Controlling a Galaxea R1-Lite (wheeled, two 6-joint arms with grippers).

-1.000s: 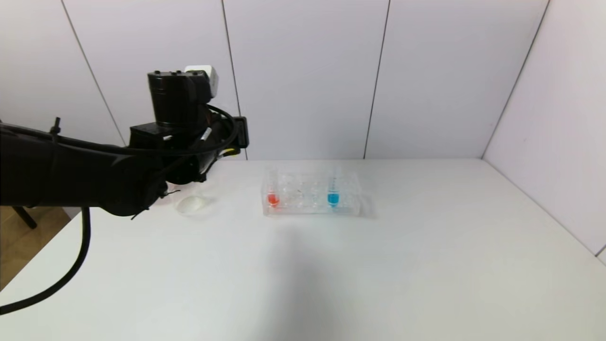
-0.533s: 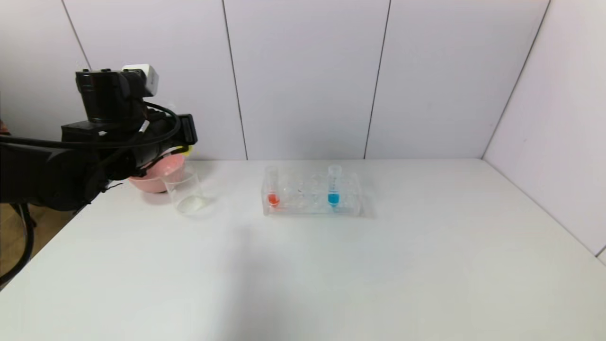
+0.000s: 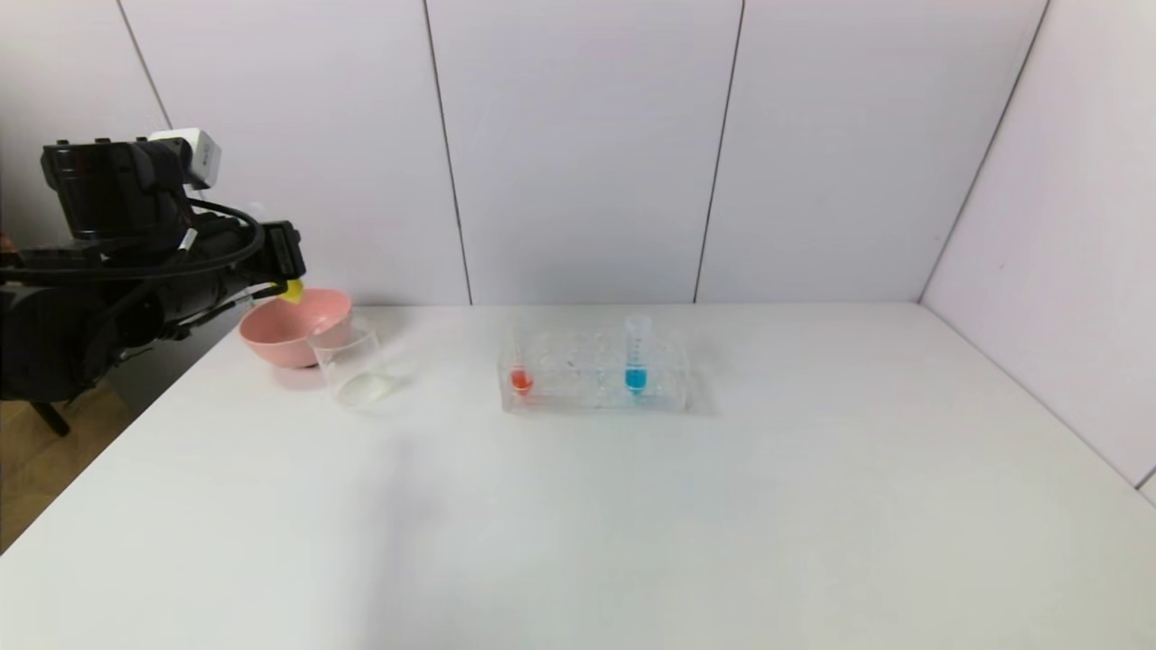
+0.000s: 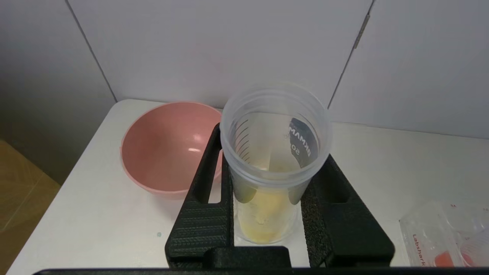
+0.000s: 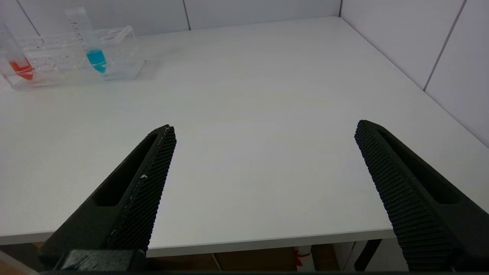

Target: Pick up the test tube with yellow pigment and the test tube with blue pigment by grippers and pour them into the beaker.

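My left gripper (image 3: 282, 267) is at the far left, shut on the test tube with yellow pigment (image 4: 273, 152). In the head view only the tube's yellow end (image 3: 292, 290) shows, just above the pink bowl's rim. The left wrist view looks into the tube's open mouth, with yellow liquid (image 4: 263, 214) at its bottom. The clear beaker (image 3: 349, 363) stands on the table right of the bowl. The test tube with blue pigment (image 3: 637, 354) (image 5: 93, 51) stands upright in the clear rack (image 3: 582, 386). My right gripper (image 5: 263, 130) hangs open over the table's front edge, holding nothing.
A pink bowl (image 3: 291, 336) (image 4: 168, 147) sits at the table's back left corner, touching the beaker. A tube with red-orange liquid (image 3: 520, 368) (image 5: 18, 64) stands at the rack's left end. Wall panels close the back and the right side.
My left arm has swung left, away from the rack, carrying the yellow tube; the bowl and beaker it covered are now in view. The rack and its tubes have not moved.
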